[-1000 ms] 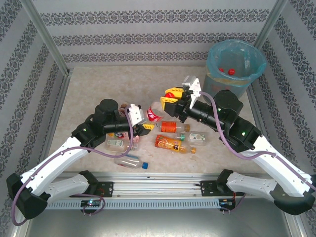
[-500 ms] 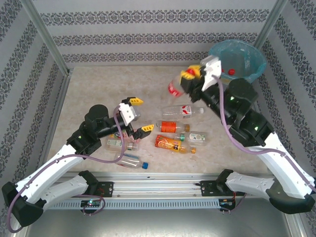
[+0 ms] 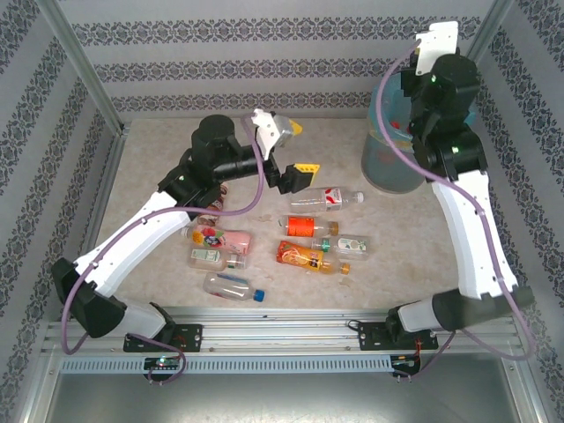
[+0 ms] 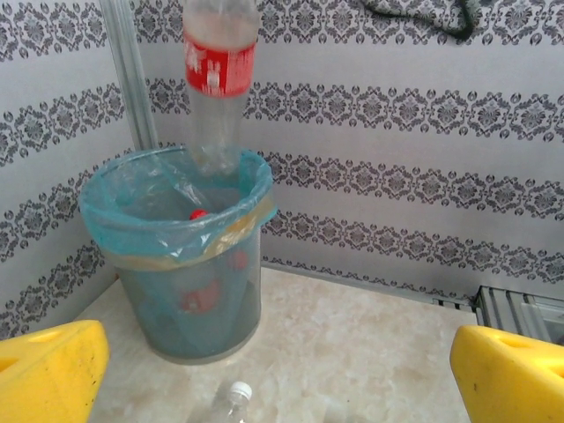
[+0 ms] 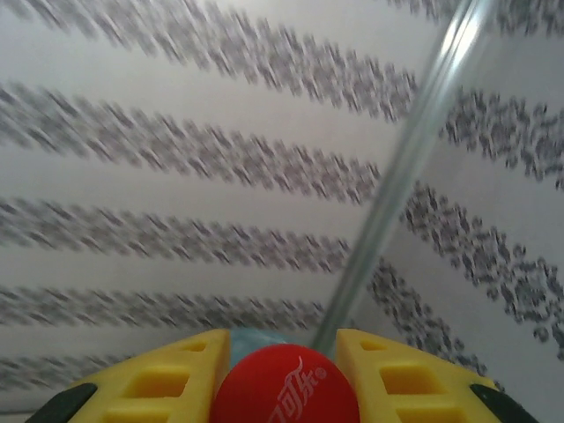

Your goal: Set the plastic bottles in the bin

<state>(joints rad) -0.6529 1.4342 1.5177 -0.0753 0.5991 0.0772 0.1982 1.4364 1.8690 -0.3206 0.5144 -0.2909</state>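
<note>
Above the bin, at the table's far right corner, a red-labelled bottle hangs clamped in the right gripper. The left gripper stands wide open, holding nothing, near the other bottles lying on the table.

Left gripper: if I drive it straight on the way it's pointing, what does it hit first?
Likely the bin, dead ahead of the open left gripper. A white-capped bottle lies nearer on the table but lower, so the gripper may clear it; depth is unclear.
</note>
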